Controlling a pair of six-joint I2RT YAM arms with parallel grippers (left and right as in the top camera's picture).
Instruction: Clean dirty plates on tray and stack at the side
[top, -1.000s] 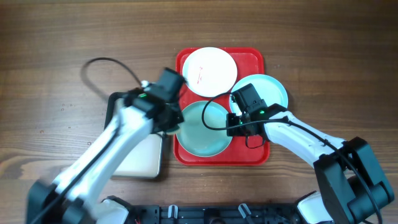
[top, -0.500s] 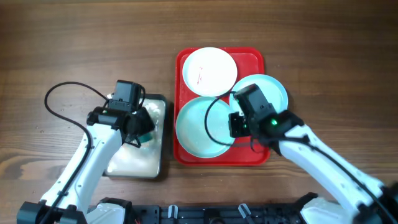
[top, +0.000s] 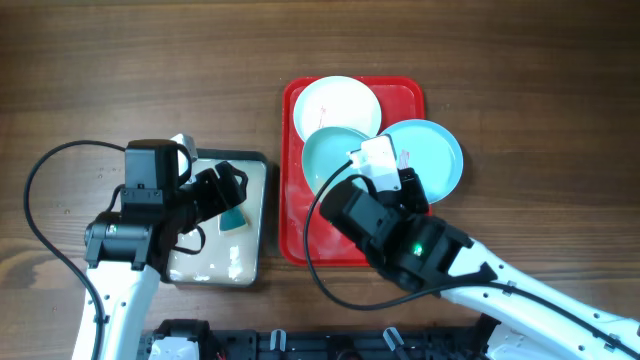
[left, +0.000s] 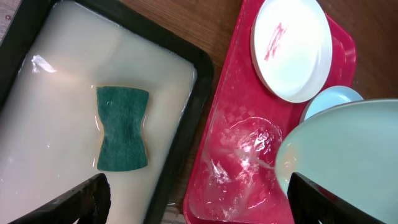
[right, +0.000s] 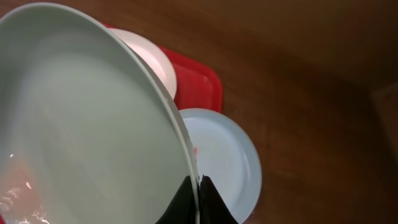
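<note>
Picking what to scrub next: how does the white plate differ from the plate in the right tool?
The white plate lies flat on the tray, red-smeared; the pale blue-green plate is held tilted above it, pinched at its rim by the right tool, with no smear visible. Both are round and shallow.

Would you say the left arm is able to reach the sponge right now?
Probably yes: the sponge lies uncovered in the pan, with the open left gripper hanging over it.
</note>
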